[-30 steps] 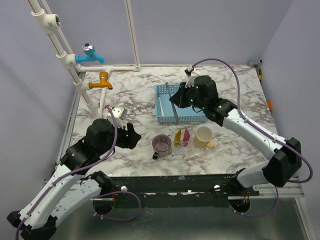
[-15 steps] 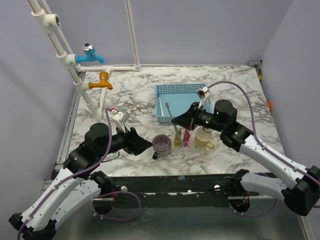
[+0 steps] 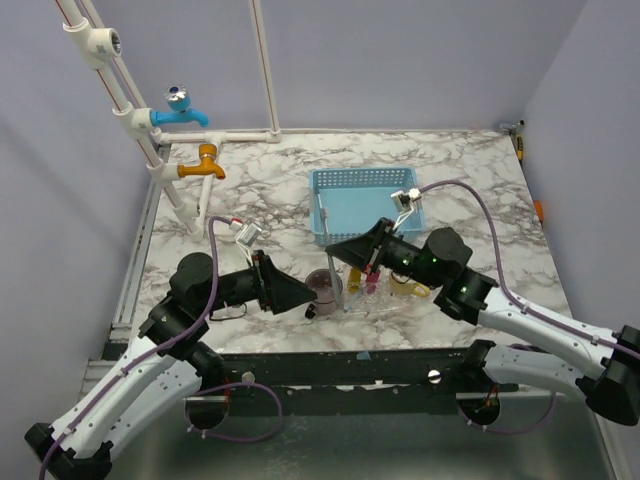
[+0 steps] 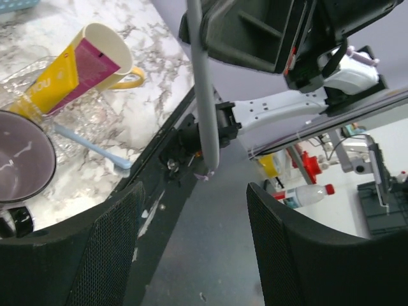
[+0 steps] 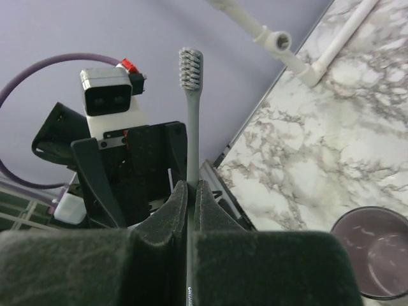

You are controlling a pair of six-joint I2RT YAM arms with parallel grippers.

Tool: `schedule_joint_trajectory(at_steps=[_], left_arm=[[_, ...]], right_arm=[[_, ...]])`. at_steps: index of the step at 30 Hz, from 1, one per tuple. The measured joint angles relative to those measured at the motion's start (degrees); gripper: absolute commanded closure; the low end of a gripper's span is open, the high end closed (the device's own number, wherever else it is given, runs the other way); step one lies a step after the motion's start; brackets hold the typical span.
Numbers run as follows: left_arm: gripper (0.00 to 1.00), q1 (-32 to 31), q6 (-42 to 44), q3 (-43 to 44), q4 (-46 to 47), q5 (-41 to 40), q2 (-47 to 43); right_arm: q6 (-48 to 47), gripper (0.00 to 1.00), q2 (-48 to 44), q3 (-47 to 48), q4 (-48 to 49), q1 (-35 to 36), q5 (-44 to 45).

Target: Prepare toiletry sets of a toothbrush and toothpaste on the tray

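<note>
Two arms, is that right? How is each posed? (Listener)

Yes. Seen from above, the left arm rises from its base at 7 o'clock and bends, its forearm stretched toward 3 o'clock. The left gripper is held well above the counter, just beside a mauve cup. The right arm comes from 5 o'clock and reaches long toward 9 o'clock along the front of the marble counter. The right gripper is over the cup and the tubes. (Describer)

What are the fingers doing? (Listener)

The left fingers are spread wide and hold nothing. The right fingers are pressed together, pinching a grey toothbrush by its handle. Its bristles point away from the wrist, and its lower end hangs in front of the gap between the left fingers. I cannot tell whether it touches them. (Describer)

Where is the toothpaste? (Listener)

The yellow tube and the magenta tube lean together in a clear tray near the front middle of the counter. The tray is at 6 o'clock from a blue basket. In the top view the mauve cup stands at 9 o'clock of the tubes and a cream mug at 3 o'clock, the tubes a little apart from the mug. A light blue toothbrush lies flat at the tray's near edge. (Describer)
</note>
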Motion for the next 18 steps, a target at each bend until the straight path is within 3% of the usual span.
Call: schedule_joint_trajectory(at_steps=[8,18], left_arm=[[0.37,0.0,-4.8,-1.7,6.9,2.7,0.0],[0.44,0.0,-8.4,-5.4,12.3,5.6,-0.3]], right_arm=[[4.8,0.99,6.3,0.0,6.0,7.2,7.0],[9.6,0.99,8.1,0.0,14.6,7.9,9.0]])
